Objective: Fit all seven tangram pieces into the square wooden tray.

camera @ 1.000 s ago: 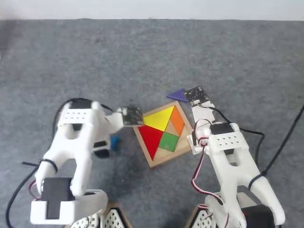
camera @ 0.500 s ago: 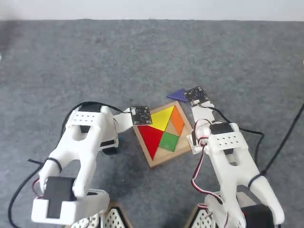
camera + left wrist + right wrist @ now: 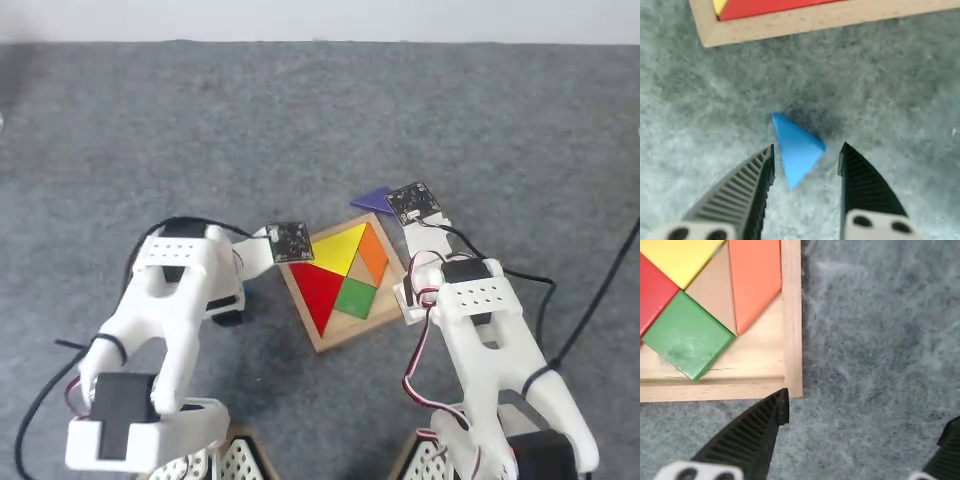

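Surface: grey felt-like carpet [image 3: 300, 120] covers the table across the high view.
Room: a pale strip of wall [image 3: 320, 18] runs along the top edge; a black cable [image 3: 600, 290] crosses the carpet at the right.
Tray: the square wooden tray [image 3: 345, 340] lies at centre frame, turned cornerwise, with bare wood showing along its lower right side.
Pieces inside: yellow triangle [image 3: 335, 250], red triangle [image 3: 318, 290], green square [image 3: 356, 298], orange parallelogram [image 3: 373, 252], small tan triangle.
Purple piece [image 3: 373, 199]: on the carpet just above the tray's upper corner, partly covered by the right arm.
Blue triangle [image 3: 796, 149]: on the carpet near the tray's rim.
Left gripper [image 3: 807, 150]: spread, with a finger on either side of the blue triangle.
Right gripper [image 3: 867, 415]: spread wide, one fingertip just beside the tray's corner.
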